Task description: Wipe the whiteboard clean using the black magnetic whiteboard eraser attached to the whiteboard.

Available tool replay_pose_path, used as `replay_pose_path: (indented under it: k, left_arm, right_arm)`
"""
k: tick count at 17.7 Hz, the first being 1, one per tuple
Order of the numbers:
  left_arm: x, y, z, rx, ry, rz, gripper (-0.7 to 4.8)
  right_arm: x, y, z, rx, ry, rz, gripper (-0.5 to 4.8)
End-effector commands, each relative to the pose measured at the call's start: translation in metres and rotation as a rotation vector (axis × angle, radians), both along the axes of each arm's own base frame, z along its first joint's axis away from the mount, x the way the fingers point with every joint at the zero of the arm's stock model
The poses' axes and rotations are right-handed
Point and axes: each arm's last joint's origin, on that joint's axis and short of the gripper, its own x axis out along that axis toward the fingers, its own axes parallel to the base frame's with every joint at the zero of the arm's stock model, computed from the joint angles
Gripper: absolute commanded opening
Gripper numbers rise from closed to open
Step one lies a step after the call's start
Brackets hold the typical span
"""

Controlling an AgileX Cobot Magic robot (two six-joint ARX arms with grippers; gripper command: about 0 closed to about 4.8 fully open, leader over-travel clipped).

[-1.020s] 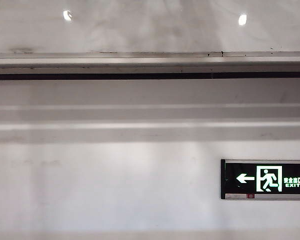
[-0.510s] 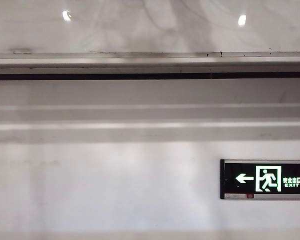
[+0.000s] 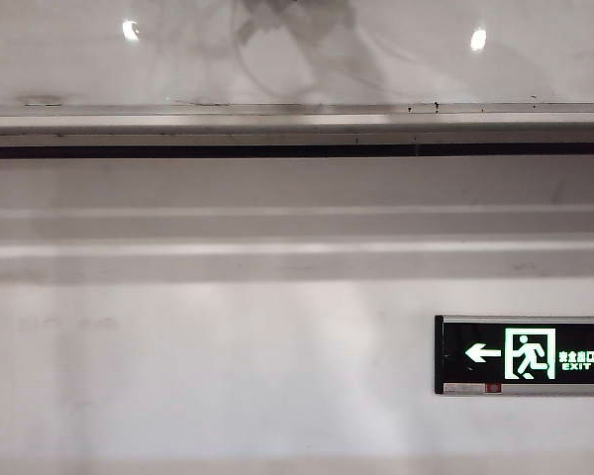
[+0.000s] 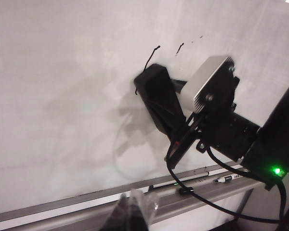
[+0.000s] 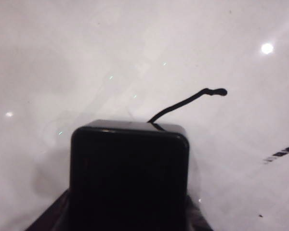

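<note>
Exterior view: only the lower strip of the whiteboard [image 3: 297, 59] shows, glossy, mirroring two round lights, with grey smudges and a faint dark reflection near the top middle. A silver-grey rail [image 3: 297, 124] edges it, with a thin black strip [image 3: 297, 150] under that, then matte white wall [image 3: 228, 366]. A black green-lit exit sign [image 3: 525, 354] sits low on the right. No arm or gripper in this view.

Left wrist view: the right arm reaches in from the right side, its right gripper [image 4: 176, 113] clamped on the black magnetic whiteboard eraser [image 4: 159, 98], which is pressed flat against the board just under a thin black marker line [image 4: 149, 58]. A second short mark [image 4: 179, 48] lies nearby. Tray rail [image 4: 86, 204] below holds a marker pen [image 4: 225, 179]. The left gripper [image 4: 131, 216] sits blurred at the frame edge, fingers fully together, holding nothing.

Right wrist view: eraser [image 5: 129, 178] fills the foreground, held in the right gripper, touching the board, with the marker line [image 5: 188, 103] curling out from behind it.
</note>
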Motion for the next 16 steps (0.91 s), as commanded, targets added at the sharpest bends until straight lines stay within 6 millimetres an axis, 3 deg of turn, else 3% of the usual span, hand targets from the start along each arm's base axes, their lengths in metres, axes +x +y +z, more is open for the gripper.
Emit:
replay_pose_path:
  k: [1,10,13,16]
  left_arm:
    - [-0.002,0.0,0.002,-0.002,-0.016,-0.008,-0.05]
    - [-0.002,0.0,0.002,0.0,-0.016,-0.021,-0.05]
    - [-0.002,0.0,0.002,0.0,-0.016,-0.022,-0.05]
    - [-0.002,0.0,0.002,0.0,-0.016,-0.021,-0.05]
  right_arm:
    - [0.009,-0.006,-0.004,0.046,0.001,-0.203,0.71]
    - [-0.017,-0.036,0.047,0.187,-0.182,-0.409,0.47]
    - [-0.017,-0.042,0.049,0.176,-0.181,-0.428,0.48]
    - [-0.013,-0.034,0.039,0.065,-0.122,-0.262,0.47]
